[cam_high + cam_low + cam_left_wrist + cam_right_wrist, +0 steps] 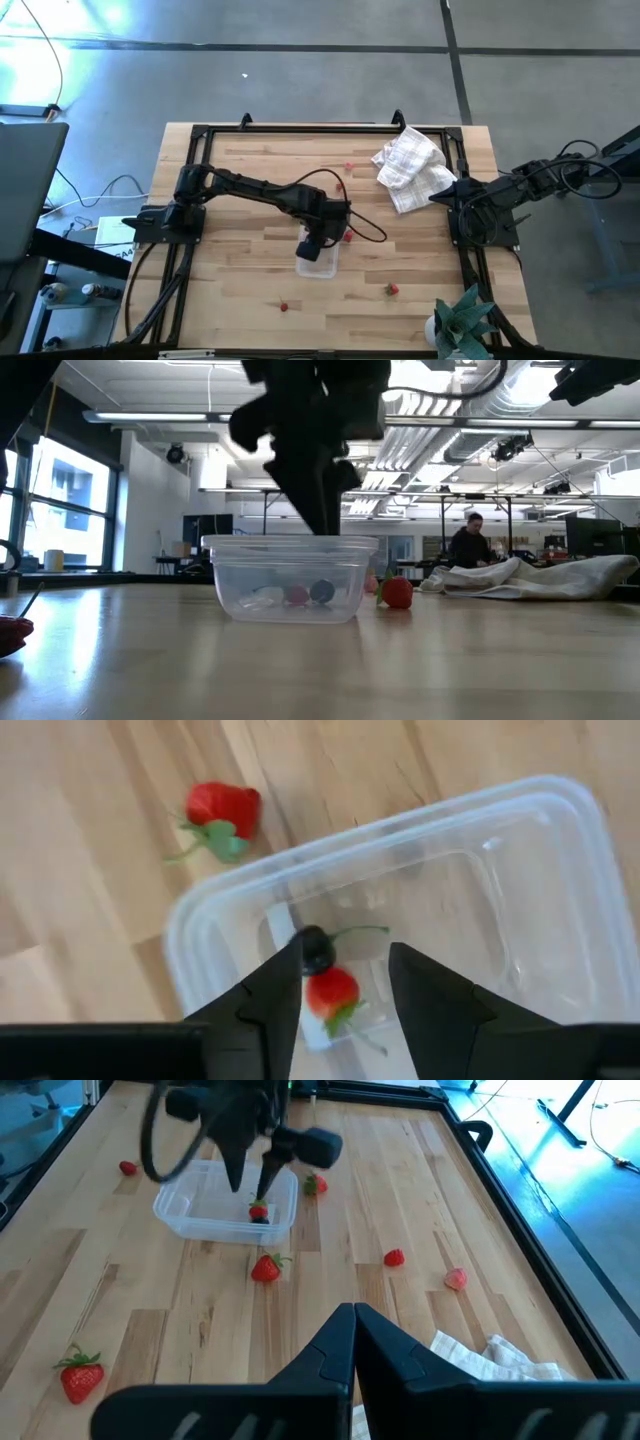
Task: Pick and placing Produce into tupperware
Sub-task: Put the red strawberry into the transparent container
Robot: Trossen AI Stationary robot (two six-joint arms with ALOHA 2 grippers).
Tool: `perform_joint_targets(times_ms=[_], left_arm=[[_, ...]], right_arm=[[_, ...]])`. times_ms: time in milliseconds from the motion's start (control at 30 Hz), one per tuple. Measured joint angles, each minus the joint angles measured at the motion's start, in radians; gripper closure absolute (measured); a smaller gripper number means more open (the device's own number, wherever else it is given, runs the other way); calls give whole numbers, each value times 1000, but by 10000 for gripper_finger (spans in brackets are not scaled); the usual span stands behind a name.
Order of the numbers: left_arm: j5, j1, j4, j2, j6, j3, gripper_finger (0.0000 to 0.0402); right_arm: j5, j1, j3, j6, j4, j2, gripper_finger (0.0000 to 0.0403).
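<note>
The left claw (345,985) is positioned above the clear tupperware (318,263), which stands on the wooden worktop (240,290) near its middle; its fingers (275,995) are parted with a gap between them and grip nothing. Between the fingertips, on the container floor, a small red strawberry with a green top (331,992) is seen lying free; a darker round berry (317,950) lies just beyond it. In the low view two or three small pieces are visible through the container wall (290,595), directly beneath the claw.

Outside the container, a strawberry with a green calyx (222,812) lies on the worktop just beside the container's rim, close to the left claw; further red pieces are scattered well apart from that claw, one near the front edge (284,306), one toward the right front (392,289), and one on the far side (349,167).

The right claw (352,1325) is held well away from the container at the right edge of the worktop, fingers pressed together and empty; a white checked cloth (410,165) lies crumpled just beside it. A person is seated in the room beyond the worktop (468,545).
</note>
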Motion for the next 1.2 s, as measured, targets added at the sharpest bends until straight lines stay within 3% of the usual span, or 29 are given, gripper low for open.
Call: perform_joint_targets(times_ms=[367, 633, 1033, 1200], left_arm=[[-180, 1, -404, -1, 7, 226, 282], [-266, 2, -546, -2, -12, 234, 282], [-352, 90, -631, -61, -227, 227, 282], [-375, 152, -669, -101, -406, 227, 282]], right_arm=[[0, 0, 0, 0, 0, 0, 402], [0, 0, 0, 0, 0, 0, 402], [0, 0, 0, 0, 0, 0, 402], [0, 0, 0, 0, 0, 0, 402]])
